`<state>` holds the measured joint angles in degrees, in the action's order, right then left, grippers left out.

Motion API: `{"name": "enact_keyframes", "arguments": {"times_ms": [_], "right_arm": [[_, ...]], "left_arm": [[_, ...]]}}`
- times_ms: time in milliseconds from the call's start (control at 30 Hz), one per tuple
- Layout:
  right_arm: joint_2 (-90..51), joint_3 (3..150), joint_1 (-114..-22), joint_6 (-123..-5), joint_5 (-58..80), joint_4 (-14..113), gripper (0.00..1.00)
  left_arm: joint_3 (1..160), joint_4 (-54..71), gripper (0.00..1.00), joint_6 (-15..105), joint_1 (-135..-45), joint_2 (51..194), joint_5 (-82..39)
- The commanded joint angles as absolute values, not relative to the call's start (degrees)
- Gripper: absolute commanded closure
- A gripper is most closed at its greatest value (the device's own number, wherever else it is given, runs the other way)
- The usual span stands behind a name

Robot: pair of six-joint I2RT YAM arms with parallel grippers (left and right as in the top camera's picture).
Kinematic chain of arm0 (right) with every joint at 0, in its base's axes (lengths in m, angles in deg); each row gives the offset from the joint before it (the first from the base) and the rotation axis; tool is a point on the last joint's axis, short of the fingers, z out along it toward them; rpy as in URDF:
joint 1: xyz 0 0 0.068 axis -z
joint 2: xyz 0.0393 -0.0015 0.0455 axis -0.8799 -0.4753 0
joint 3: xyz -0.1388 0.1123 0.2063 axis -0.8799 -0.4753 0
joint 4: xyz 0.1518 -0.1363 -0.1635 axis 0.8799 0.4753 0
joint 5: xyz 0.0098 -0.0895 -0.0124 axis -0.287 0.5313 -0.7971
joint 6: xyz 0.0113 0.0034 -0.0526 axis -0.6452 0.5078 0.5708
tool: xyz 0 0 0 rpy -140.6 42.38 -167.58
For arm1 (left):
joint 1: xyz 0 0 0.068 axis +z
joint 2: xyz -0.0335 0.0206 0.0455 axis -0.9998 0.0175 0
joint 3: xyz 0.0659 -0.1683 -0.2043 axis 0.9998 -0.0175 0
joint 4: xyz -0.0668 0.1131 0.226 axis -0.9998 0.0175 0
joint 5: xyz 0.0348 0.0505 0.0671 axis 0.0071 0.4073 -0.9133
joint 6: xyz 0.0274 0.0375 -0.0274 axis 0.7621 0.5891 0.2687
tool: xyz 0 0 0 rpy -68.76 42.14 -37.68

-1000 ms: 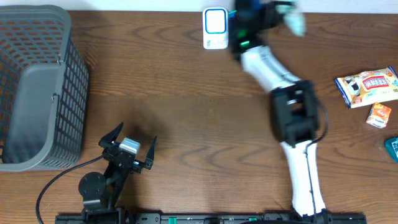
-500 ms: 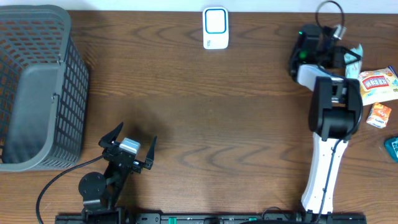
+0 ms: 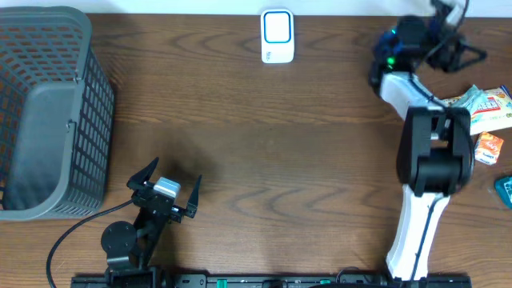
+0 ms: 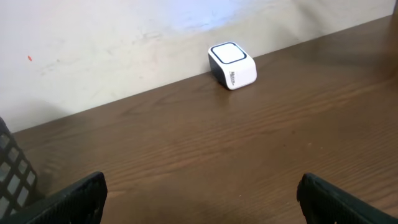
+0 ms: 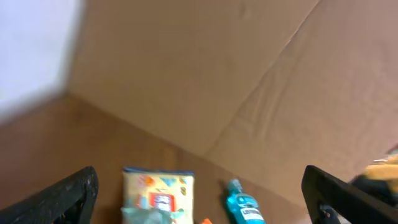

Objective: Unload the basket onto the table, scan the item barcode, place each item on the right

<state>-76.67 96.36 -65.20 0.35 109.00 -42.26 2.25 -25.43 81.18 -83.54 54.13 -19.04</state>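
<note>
The white barcode scanner (image 3: 277, 36) (image 4: 232, 64) stands at the table's far edge, centre. My right gripper (image 3: 459, 34) (image 5: 202, 199) hangs open and empty at the far right, above a yellow snack packet (image 3: 490, 109) (image 5: 158, 186). A pale green item (image 3: 470, 97) (image 5: 147, 216) lies on that packet's near end, free of my fingers. My left gripper (image 3: 164, 186) (image 4: 202, 202) rests open and empty near the front left, facing the scanner from far off.
A grey mesh basket (image 3: 48, 112) fills the left side. By the snack packet lie a small orange box (image 3: 487, 148) and a blue bottle (image 3: 505, 189) (image 5: 244, 206) at the right edge. A cardboard wall (image 5: 249, 81) rises at the table's right side.
My right arm swung from beside the scanner to the far right of the table. Its gripper went from shut on the pale green item to open, and the item now lies on the snack packet.
</note>
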Motion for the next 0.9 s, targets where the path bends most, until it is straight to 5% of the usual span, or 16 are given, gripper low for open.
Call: {"name": "enact_keyframes", "arguments": {"times_ms": [0,233,433,667,867], "right_arm": [[-65.02,96.91,-71.47,2.84,109.77,-43.24,0.01],[-45.74,96.91,-87.82,6.10,109.50,-43.24,0.01],[-32.15,96.91,-103.80,26.44,101.07,-39.31,0.01],[-22.60,96.82,-113.09,29.46,103.25,-5.67,0.01],[-21.42,96.82,-116.23,17.46,97.96,16.08,0.01]], "left_arm": [[1.04,-23.51,0.02,81.92,-83.78,53.94,-18.30],[1.04,-23.51,0.02,81.92,-83.78,53.94,-18.30],[1.04,-23.51,0.02,81.92,-83.78,53.94,-18.30],[1.04,-23.51,0.02,81.94,-83.78,53.94,-18.30],[1.04,-23.51,0.02,81.94,-83.78,53.94,-18.30]]}}
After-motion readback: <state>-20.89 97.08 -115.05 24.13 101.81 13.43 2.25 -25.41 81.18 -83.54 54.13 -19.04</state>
